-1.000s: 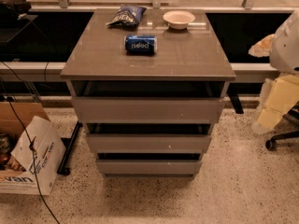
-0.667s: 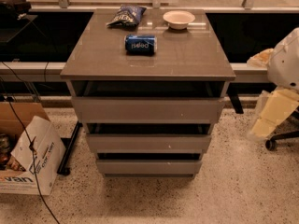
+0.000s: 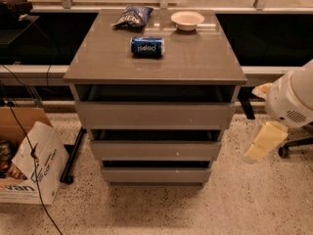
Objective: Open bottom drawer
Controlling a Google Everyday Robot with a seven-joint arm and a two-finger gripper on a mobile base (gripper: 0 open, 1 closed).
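The bottom drawer [image 3: 156, 175] is the lowest and smallest-looking of three grey handleless fronts in the cabinet [image 3: 155, 62]. Its front sits flush under the mid-sized front [image 3: 155, 150], with only a dark slit above it. The widest front [image 3: 155, 115] is on top. My white arm [image 3: 292, 100] comes in from the right edge. My gripper [image 3: 264, 142], cream-coloured, hangs below it to the right of the cabinet, at about the height of the middle front. It is apart from all the drawers and touches nothing.
On the cabinet top lie a blue Pepsi can [image 3: 147, 47] on its side, a chip bag [image 3: 132, 16] and a white bowl [image 3: 187, 19]. A cardboard box with white printed sides and cables stand on the floor at left. A chair base [image 3: 293, 146] is at right.
My arm and gripper have moved down and to the left, closer to the cabinet's right side. The drawers and the things on top have not moved.
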